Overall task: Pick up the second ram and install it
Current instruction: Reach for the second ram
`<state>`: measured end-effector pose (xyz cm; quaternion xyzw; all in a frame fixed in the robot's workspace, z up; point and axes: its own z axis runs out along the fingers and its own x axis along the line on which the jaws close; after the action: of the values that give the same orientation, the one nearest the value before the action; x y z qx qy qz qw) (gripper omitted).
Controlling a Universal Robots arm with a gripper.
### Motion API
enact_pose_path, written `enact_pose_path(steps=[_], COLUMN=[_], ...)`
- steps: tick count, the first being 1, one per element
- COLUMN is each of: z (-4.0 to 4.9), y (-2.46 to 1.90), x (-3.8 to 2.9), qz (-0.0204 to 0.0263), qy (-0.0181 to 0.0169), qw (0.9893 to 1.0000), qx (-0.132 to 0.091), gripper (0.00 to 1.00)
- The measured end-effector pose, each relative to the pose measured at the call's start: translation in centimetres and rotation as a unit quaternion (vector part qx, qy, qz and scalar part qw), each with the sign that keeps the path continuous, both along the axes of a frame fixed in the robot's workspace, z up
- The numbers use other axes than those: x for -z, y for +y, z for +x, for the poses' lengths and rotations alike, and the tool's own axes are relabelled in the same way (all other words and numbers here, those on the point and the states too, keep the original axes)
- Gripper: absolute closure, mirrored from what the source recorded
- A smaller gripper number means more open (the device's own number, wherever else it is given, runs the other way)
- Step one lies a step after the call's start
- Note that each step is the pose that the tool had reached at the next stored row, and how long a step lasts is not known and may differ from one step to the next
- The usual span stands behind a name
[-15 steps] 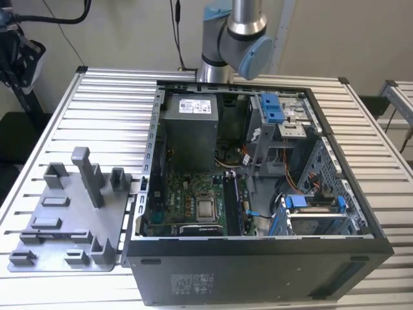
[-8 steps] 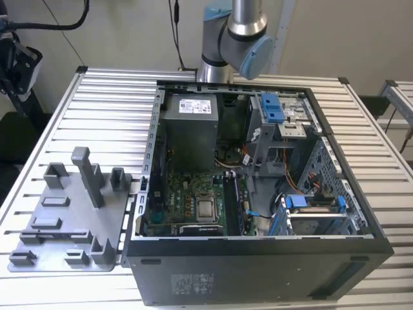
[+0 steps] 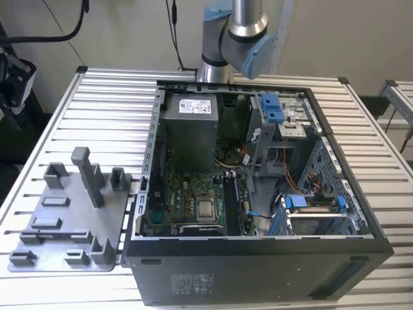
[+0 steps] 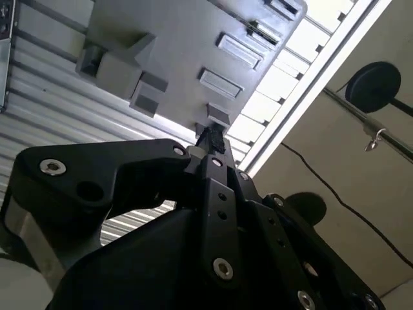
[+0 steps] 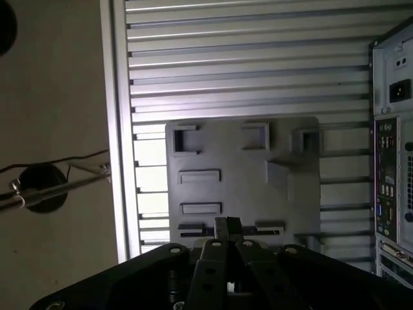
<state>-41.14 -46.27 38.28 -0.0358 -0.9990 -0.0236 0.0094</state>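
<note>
Pick-up stage, by my read: the gripper [image 5: 227, 226] hangs above the grey tray [image 5: 239, 174] on the desk [image 5: 226, 64], jaws pinched narrow and empty, the second ram [image 5: 193, 230] seemingly that dark strip in the tray's long slot, so a grasp calls for wider jaws squared across it.

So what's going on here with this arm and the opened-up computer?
A robot arm is working beside an open computer case on a slatted table. Its gripper hangs above the grey tray next to the case, near the tray's long slots. The job is fitting a memory stick into the green motherboard inside the case; the gripper is empty.
</note>
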Motion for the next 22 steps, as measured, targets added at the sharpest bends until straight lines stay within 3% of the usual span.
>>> enact_pose_path(steps=[12, 22], z=[0.00, 0.16], y=[-3.65, -5.66], x=[0.49, 0.75], qz=[0.0006, 0.0009], qy=[0.0024, 0.0028], qw=[1.0000, 1.0000], qx=[0.000, 0.000], gripper=[0.89, 0.89])
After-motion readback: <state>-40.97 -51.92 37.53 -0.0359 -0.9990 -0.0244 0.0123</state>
